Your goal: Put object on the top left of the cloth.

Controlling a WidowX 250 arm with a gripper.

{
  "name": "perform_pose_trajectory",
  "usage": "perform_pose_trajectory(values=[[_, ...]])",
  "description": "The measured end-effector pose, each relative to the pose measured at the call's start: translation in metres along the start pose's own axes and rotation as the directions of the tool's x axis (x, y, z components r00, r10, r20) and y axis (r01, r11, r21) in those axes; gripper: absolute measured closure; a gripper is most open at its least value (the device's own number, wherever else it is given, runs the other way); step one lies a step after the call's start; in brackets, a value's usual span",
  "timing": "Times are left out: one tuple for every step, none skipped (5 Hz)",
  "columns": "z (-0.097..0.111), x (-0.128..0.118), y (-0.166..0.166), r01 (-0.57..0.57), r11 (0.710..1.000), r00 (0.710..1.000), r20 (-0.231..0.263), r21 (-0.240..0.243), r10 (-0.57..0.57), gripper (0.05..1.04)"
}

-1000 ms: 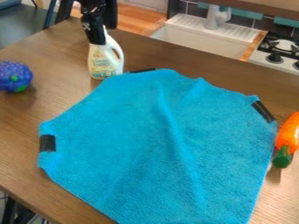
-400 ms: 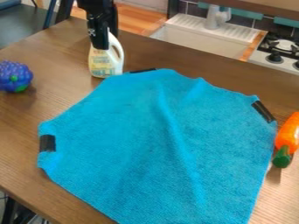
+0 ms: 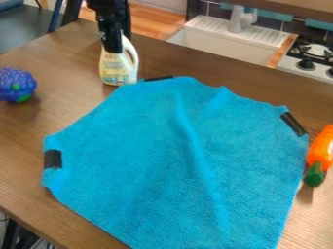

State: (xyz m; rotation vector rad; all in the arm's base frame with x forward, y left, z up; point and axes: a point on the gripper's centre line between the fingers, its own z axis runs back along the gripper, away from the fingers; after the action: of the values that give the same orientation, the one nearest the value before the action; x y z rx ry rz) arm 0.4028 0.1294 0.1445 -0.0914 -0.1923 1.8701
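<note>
Cloth: on the surface
Bottle: behind the cloth's left part
Toy fruit: left of the cloth
Toy vegetable: right of the cloth
Sink: behind the cloth
Stove: behind the cloth, rightward

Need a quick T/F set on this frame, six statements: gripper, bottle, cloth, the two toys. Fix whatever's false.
1. The gripper is at the top of the bottle. True.
2. The bottle lies on its side. False: it stands upright.
3. The purple toy rests on the cloth. False: it sits on the table, left of the cloth in the view.
4. Dark strips show at the cloth's edges. True.
5. The cloth is perfectly smooth. False: a raised fold runs down it.
6. The orange toy is at the view's right edge. True.
</note>
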Motion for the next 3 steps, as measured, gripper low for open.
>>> perform_pose_trajectory(values=[[0.0, 0.0, 0.002, 0.003, 1.0, 1.0, -0.024, 0.011, -0.003, 0.54], [0.008, -0.002, -0.001, 0.007, 1.0, 0.999, -0.037, 0.006, -0.007, 0.541], [0.027, -0.011, -0.002, 0.035, 0.999, 0.999, 0.009, -0.037, -0.035, 0.541]])
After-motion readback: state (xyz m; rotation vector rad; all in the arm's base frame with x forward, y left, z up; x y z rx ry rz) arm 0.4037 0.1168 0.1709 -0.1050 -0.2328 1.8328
